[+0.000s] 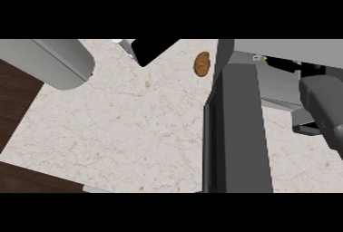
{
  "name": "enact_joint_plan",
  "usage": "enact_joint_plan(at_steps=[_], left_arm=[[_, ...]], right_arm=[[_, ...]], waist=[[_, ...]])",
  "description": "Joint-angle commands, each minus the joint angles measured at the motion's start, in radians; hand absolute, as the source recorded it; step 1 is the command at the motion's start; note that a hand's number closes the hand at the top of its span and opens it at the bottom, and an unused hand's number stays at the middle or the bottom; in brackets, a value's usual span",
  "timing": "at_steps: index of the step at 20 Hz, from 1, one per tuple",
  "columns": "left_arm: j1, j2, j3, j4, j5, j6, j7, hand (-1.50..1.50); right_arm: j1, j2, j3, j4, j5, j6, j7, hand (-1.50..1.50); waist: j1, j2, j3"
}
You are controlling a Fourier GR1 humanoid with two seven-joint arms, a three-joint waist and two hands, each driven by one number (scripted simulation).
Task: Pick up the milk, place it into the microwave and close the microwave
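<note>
Just beyond the door (pixel 237 127), the milk (pixel 260 58) is likely a light, crushable carton, best taken by its sides; whether the right hand (pixel 309 69) holds anything cannot be told.

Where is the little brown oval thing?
The brown oval thing lies on the counter near the head view's top, just left of the open microwave door.

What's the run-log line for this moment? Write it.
right forearm: at microwave opening | microwave door: open | milk: not discernible | brown item: on counter
</note>
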Motion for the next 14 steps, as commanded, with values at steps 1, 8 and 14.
enact_joint_plan(at_steps=[1,8,14], left_arm=[[-0.010,0.008,0.002,0.019,-0.014,0.003,0.008,-1.50],[-0.034,0.014,-0.019,0.022,-0.038,0.002,0.019,-1.50],[-0.080,0.021,-0.022,0.047,-0.039,0.023,0.027,-1.50]], right_arm=[[-0.039,0.043,-0.036,-0.026,-0.039,0.080,-0.033,-1.50],[-0.089,0.131,0.054,0.033,0.050,0.084,0.068,-1.50],[-0.149,0.188,0.059,0.029,0.058,0.001,0.129,-1.50]], waist=[[0.004,-0.008,0.002],[0.012,-0.022,-0.008],[0.003,-0.017,-0.008]])
